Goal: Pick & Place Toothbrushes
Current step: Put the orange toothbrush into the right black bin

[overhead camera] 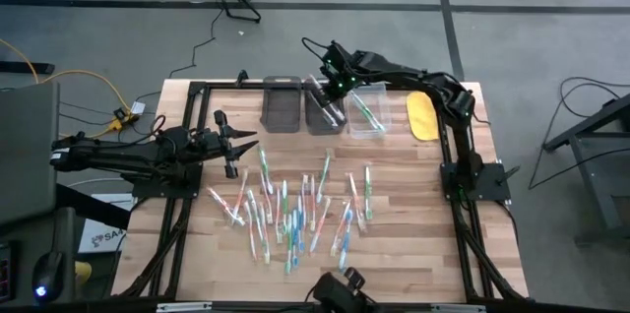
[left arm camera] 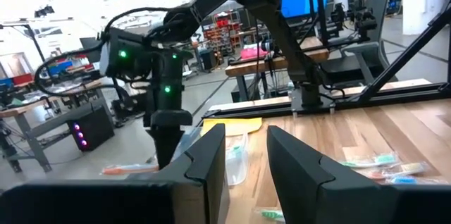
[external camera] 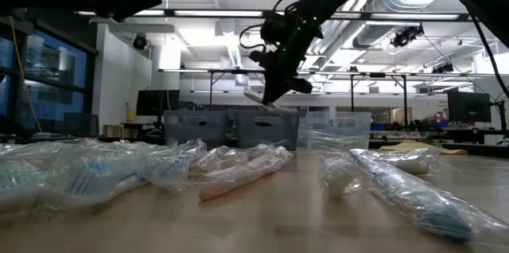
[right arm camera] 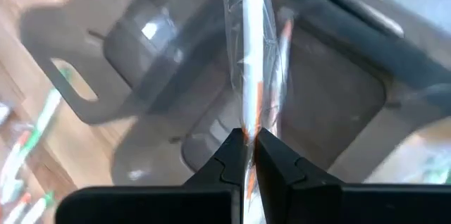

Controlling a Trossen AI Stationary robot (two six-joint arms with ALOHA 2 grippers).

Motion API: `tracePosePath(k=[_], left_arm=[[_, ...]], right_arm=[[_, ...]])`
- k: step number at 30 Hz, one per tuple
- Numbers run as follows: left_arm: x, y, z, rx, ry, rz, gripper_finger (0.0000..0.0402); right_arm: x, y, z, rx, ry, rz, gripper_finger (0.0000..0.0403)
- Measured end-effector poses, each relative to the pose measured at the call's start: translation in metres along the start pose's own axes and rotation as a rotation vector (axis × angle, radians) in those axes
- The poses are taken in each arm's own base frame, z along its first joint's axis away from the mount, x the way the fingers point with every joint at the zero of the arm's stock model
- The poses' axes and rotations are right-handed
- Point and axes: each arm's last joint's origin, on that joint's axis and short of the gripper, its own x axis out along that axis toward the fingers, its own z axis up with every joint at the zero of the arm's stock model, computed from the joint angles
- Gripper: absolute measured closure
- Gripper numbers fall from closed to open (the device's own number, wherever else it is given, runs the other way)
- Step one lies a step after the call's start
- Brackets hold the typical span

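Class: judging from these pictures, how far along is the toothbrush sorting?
Done: green-handled toothbrushes lie in the clear plastic bin. In hand: the right gripper holds a wrapped orange-and-white toothbrush over the middle grey bin. Left: most wrapped toothbrushes remain scattered on the wooden table.

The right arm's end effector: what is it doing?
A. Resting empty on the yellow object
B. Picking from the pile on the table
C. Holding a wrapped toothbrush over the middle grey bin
C: the right end effector is shut on a wrapped toothbrush hanging above the middle bin.
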Motion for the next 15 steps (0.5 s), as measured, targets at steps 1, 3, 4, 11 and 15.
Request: tracePosePath(k=[1,3,4,11,15], left_arm=[[0.000,0.000,0.000,0.000,0.000,0.000,0.0300],[0.000,0.000,0.000,0.000,0.000,0.000,0.0300],[0.000,0.000,0.000,0.000,0.000,0.000,0.0300],[0.000,0.000,-0.001,0.001,0.007,-0.002,0.0300],[0.000,0.000,-0.001,0.001,0.007,-0.002,0.0300]], right_arm=[[0.000,0.001,0.000,0.000,-0.004,0.002,0.0392],[0.003,0.003,0.000,-0.005,-0.009,0.009,0.0392],[0.004,0.003,0.000,-0.005,-0.003,0.015,0.0392],[0.012,0.001,-0.002,0.009,0.016,0.010,0.0378],[0.012,0.001,-0.001,0.009,0.010,0.004,0.0342]])
